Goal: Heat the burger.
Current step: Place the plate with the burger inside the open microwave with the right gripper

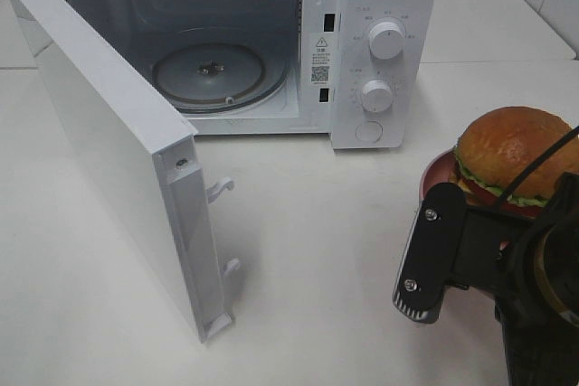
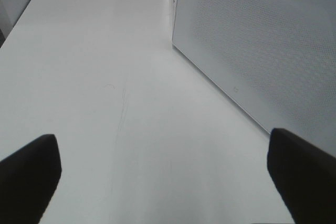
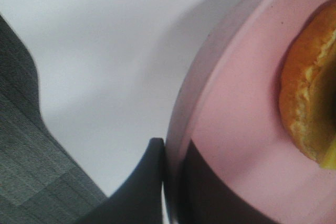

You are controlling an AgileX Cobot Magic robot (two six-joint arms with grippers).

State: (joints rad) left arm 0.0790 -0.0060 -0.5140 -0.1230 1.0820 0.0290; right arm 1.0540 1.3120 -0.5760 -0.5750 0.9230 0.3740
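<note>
Burger is sitting on the pink plate at about four o'clock in the high view, well apart from the microwave. The right jaws are pinching shut on the plate's rim, one finger pressing its outer side; whether the plate is lifting off the bench cannot be told. The opening step is looking done: the door is standing wide at nine o'clock, and the glass turntable at eleven o'clock is lying bare. Carrying in, shutting and setting the dials are remaining. Bare bench is lying between plate and cavity; the door's latch hooks are jutting at seven o'clock. The left jaws are hanging wide apart, gripping nothing, beside a white perforated panel.
</note>
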